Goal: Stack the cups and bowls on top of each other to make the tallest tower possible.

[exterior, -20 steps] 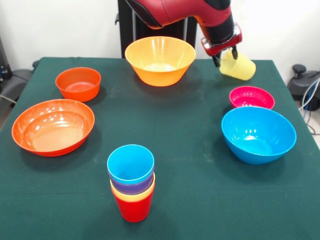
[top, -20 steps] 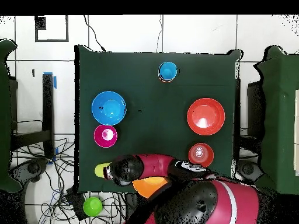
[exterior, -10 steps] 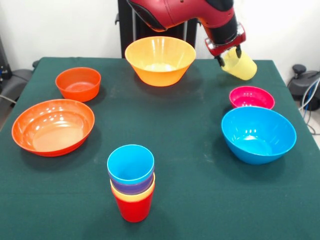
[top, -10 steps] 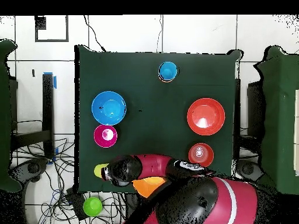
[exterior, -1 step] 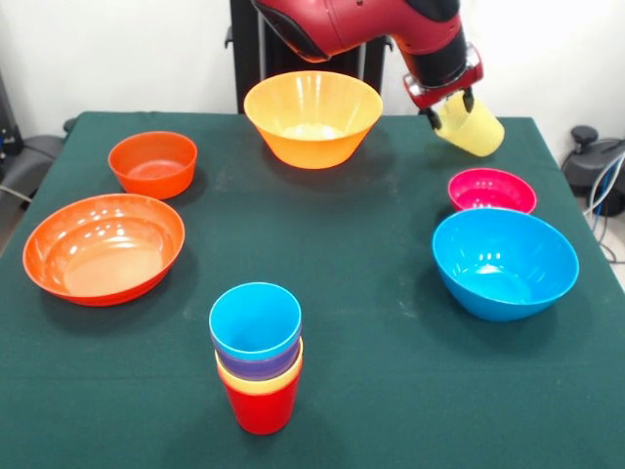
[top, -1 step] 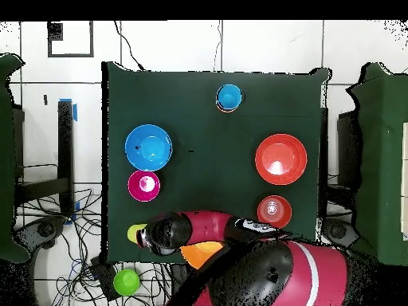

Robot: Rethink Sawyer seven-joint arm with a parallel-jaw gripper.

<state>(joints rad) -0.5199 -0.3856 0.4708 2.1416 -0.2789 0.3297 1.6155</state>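
Observation:
A pale yellow cup [exterior, -1 step: 471, 130] hangs tilted above the table's far right corner, with my gripper [exterior, -1 step: 446, 107] shut on its rim; from overhead only the cup's edge [top, -1 step: 135, 233] shows beside the arm. The tower [exterior, -1 step: 258, 356] near the front is a red cup with yellow-orange, purple and blue cups nested in it, and it appears as a blue circle [top, -1 step: 229, 97] from overhead. The bowls lie unstacked: large yellow-orange [exterior, -1 step: 312, 117], small orange [exterior, -1 step: 152, 163], wide orange [exterior, -1 step: 103, 247], small magenta-pink [exterior, -1 step: 491, 190] and large blue [exterior, -1 step: 504, 262].
The green table's right edge [exterior, -1 step: 576, 234] runs close to the blue and pink bowls. On the floor beyond the table lies a green round object [top, -1 step: 126, 281]. Cables [top, -1 step: 80, 239] trail on the floor beside the table.
The gripper has moved the pale yellow cup a little toward the right of the front view. Nothing else has moved.

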